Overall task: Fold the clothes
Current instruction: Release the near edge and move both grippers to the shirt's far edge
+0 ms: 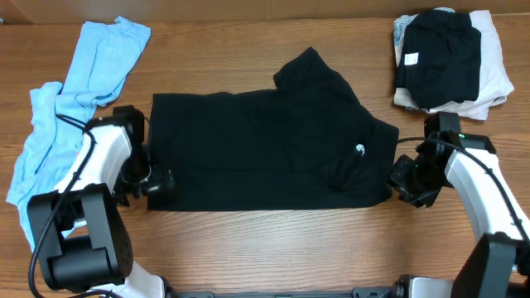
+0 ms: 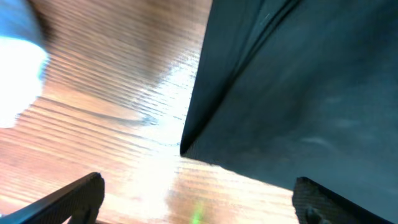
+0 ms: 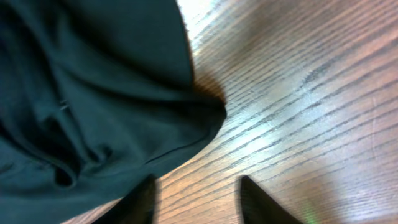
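A black shirt [image 1: 265, 149] lies spread flat across the middle of the wooden table [image 1: 273, 240]. My left gripper [image 1: 153, 180] is low at the shirt's front left corner, open and empty; the left wrist view shows that corner [image 2: 186, 148] just ahead of the jaws [image 2: 198, 199]. My right gripper [image 1: 407, 186] is low at the shirt's front right corner, open and empty; the right wrist view shows the rounded corner [image 3: 205, 121] just above the jaws [image 3: 198, 202], over bare wood.
A light blue garment [image 1: 74, 91] lies crumpled at the far left. A folded pile with a black garment [image 1: 439, 54] on a white one [image 1: 497, 70] sits at the back right.
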Motion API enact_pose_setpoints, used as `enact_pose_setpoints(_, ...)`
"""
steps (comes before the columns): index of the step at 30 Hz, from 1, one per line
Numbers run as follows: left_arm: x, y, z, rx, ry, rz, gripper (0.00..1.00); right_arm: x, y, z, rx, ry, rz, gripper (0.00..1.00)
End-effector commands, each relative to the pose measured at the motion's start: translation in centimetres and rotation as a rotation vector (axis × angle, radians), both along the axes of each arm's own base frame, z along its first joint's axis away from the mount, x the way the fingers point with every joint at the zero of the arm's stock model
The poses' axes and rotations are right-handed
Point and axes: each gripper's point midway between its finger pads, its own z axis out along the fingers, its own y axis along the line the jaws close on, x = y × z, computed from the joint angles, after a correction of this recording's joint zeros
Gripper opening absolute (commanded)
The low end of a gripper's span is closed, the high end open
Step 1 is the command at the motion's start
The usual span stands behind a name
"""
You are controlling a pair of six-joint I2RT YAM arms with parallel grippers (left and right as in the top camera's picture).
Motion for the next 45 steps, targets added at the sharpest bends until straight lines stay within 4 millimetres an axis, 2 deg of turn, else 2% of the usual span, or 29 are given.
enact_pose_setpoints(1, 4.0, 0.5, 3.7, -0.004, -0.117, -0.019, 1.0, 1.9, 0.8, 3.6, 0.035, -0.169, 0.109, 0.59)
enact_pose_setpoints(4, 7.3, -0.5, 7.5, -0.08, -0.234, -0.1, 1.0, 3.9, 2.2, 7.2, 0.071, -0.313, 0.223, 0.73)
enact_pose_setpoints(7, 10.8, -2.9, 11.1, -0.215, -0.397, -0.21, 1.0, 6.2, 3.9, 10.9, 0.06, -0.429, 0.349, 0.81)
enact_pose_setpoints(9, 12.8, -3.8, 13.3, -0.252, -0.497, -0.237, 1.0, 8.0, 5.3, 13.3, 0.032, -0.501, 0.424, 0.86)
enact_pose_setpoints(12, 15.0, -3.9, 15.3, -0.248, -0.594, -0.258, 1.0, 11.0, 7.4, 16.7, -0.041, -0.585, 0.513, 0.93)
enact_pose_setpoints(14, 16.4, -3.7, 15.5, -0.237, -0.632, -0.267, 1.0, 13.1, 9.0, 18.2, -0.078, -0.629, 0.579, 0.96)
enact_pose_setpoints(17, 18.2, -3.4, 14.2, -0.227, -0.646, -0.301, 1.0, 16.5, 10.9, 19.2, -0.127, -0.678, 0.643, 0.97)
enact_pose_setpoints(19, 19.8, -3.0, 12.7, -0.217, -0.657, -0.307, 1.0, 18.8, 11.7, 19.0, -0.157, -0.702, 0.667, 0.97)
enact_pose_setpoints(23, 22.4, -2.1, 9.3, -0.182, -0.653, -0.303, 1.0, 22.5, 12.5, 17.3, -0.179, -0.741, 0.686, 0.95)
enact_pose_setpoints(25, 23.3, -1.9, 7.5, -0.182, -0.645, -0.302, 1.0, 23.5, 12.7, 16.4, -0.179, -0.744, 0.688, 0.95)
enact_pose_setpoints(31, 25.6, -1.0, 1.8, -0.156, -0.618, -0.267, 1.0, 24.1, 12.9, 14.4, -0.183, -0.714, 0.723, 0.94)
enact_pose_setpoints(34, 26.6, -0.8, 0.3, -0.152, -0.631, -0.287, 1.0, 23.9, 12.9, 14.3, -0.182, -0.707, 0.724, 0.92)
enact_pose_setpoints(36, 27.1, -0.9, -0.6, -0.151, -0.639, -0.322, 0.98, 23.9, 12.9, 14.3, -0.182, -0.707, 0.724, 0.86)
enact_pose_setpoints(45, 26.7, -0.6, -5.3, -0.118, -0.555, -0.373, 0.84, 24.1, 13.1, 14.4, -0.182, -0.715, 0.726, 0.82)
